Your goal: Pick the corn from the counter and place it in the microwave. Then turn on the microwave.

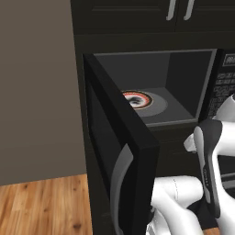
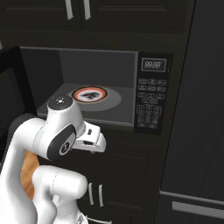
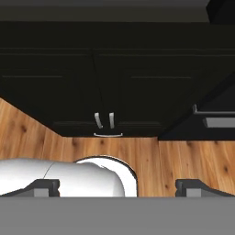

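Microwave [image 2: 94, 87] door [image 1: 120, 151] hangs wide open, red-ringed turntable plate [image 2: 89, 94] in plain sight, with a dark smudge at its centre too blurred to call. The gripper [image 3: 117, 187] points down at lower cabinet doors [image 3: 103, 92] and wood floor [image 3: 151, 160], jaws spread wide, holding nothing. Step 1 looks barely begun: no corn or counter visible, so the next move means finding the cob

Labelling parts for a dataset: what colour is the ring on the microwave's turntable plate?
Red-orange, around the turntable plate; clearest in the right base view.
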You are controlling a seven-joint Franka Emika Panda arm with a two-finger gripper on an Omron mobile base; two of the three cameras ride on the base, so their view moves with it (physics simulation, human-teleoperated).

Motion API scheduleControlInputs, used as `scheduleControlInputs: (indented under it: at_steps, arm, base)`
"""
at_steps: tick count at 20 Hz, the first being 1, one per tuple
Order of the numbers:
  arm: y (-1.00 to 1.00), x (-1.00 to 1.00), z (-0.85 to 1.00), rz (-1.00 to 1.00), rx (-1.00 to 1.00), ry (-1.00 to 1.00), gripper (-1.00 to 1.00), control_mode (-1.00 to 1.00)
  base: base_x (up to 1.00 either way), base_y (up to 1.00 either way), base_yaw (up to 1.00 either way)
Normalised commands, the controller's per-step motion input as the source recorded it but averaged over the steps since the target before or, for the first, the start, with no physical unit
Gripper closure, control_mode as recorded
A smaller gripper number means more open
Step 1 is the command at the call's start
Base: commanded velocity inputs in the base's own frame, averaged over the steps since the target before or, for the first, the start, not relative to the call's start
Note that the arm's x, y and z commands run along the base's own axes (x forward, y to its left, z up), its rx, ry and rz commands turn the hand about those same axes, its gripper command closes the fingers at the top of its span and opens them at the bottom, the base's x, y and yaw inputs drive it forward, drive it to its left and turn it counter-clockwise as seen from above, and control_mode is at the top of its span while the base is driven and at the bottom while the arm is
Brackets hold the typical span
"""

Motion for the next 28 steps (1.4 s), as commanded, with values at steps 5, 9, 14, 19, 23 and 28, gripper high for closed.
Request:
scheduleControlInputs:
  at_steps: [5,9,14,19,23,28]
  arm:
    - [0.0,0.0,0.0,0.0,0.0,0.0,-1.0,-1.0]
    - [0.0,0.0,0.0,0.0,0.0,0.0,-1.0,-1.0]
    - [0.0,0.0,0.0,0.0,0.0,0.0,-1.0,-1.0]
    - [0.0,0.0,0.0,0.0,0.0,0.0,-1.0,1.0]
    - [0.0,0.0,0.0,0.0,0.0,0.0,-1.0,1.0]
    - [0.0,0.0,0.0,0.0,0.0,0.0,-1.0,1.0]
  base:
    - [0.0,0.0,0.0]
    - [0.0,0.0,0.0]
    - [0.0,0.0,0.0]
    - [0.0,0.0,0.0]
    - [0.0,0.0,0.0]
    - [-0.02,0.0,0.0]
